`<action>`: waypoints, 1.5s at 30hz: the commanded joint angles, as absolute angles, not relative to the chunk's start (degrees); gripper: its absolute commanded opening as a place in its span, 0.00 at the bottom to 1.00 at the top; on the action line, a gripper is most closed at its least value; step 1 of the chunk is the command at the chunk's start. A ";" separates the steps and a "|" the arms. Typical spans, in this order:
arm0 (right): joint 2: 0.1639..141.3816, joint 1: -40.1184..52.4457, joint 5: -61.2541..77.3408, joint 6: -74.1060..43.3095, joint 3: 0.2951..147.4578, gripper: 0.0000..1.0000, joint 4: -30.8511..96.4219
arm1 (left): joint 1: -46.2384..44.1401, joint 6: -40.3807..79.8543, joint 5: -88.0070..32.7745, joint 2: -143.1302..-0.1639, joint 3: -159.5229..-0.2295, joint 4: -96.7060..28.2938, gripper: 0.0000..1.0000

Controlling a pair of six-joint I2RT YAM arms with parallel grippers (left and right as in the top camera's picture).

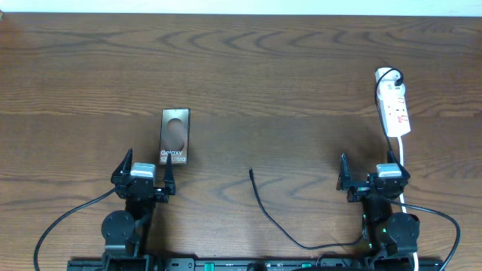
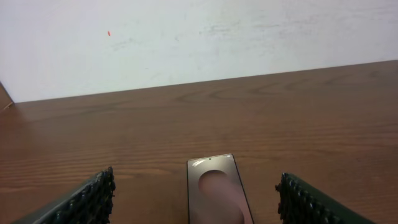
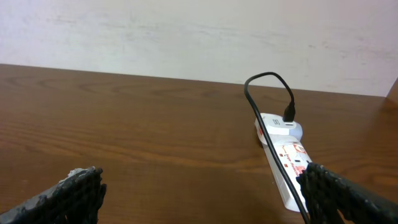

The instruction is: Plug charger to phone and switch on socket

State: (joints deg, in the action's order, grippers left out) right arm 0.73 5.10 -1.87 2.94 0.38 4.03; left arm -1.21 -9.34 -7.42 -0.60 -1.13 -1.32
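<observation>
**Two hands open, nothing held**

Both hands are at the near edge of the brown wooden worktop (image 1: 263, 75), and each one is wide open and empty. The left hand (image 1: 149, 161) is just short of the phone (image 1: 175, 136). In the left wrist view the phone (image 2: 217, 190) lies between the two dark ribbed fingers (image 2: 87, 200), a little ahead of them, and they do not touch it. The phone lies flat with its screen up. White text and a brownish oval show on the screen.

The right hand (image 1: 367, 167) is on the right side, near the socket (image 1: 394, 109) but not touching it. The socket is a narrow white strip with red markings, and it lies lengthwise, pointing away from the robot. Its white cord (image 1: 403, 162) runs back past the right hand. In the right wrist view a thin black cable (image 3: 267, 78) is plugged into the far end of the socket (image 3: 283, 152).

The charger (image 1: 260, 202) lies loose on the worktop between the two arms. Its small plug tip (image 1: 251, 172) points away from the robot, to the right of the phone and well apart from it.
</observation>
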 commanded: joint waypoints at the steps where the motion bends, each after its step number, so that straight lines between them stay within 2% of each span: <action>1: 0.75 5.30 -1.56 2.42 0.32 0.99 4.23 | -0.93 -10.26 -9.45 -0.60 -0.25 -3.18 0.83; 8: 0.75 5.30 -1.56 2.39 0.32 0.99 4.23 | -0.93 -6.09 -9.45 -0.60 -1.56 -3.20 0.82; 18: 0.75 5.30 -1.58 2.42 0.32 0.99 4.23 | -0.93 -6.11 -9.41 -2.68 -7.94 -3.16 0.82; 33: 0.75 5.30 -1.56 2.39 0.32 0.99 4.23 | -0.93 -6.37 -7.46 -28.69 -34.50 -3.57 0.82; 37: 0.75 5.30 -1.56 2.39 0.32 0.99 4.23 | -0.93 -5.63 -7.51 -38.50 -43.88 -10.81 0.82; 45: 0.75 5.30 -1.56 2.39 0.32 0.99 4.23 | -0.93 -5.30 -7.51 -61.21 -64.27 -34.20 0.82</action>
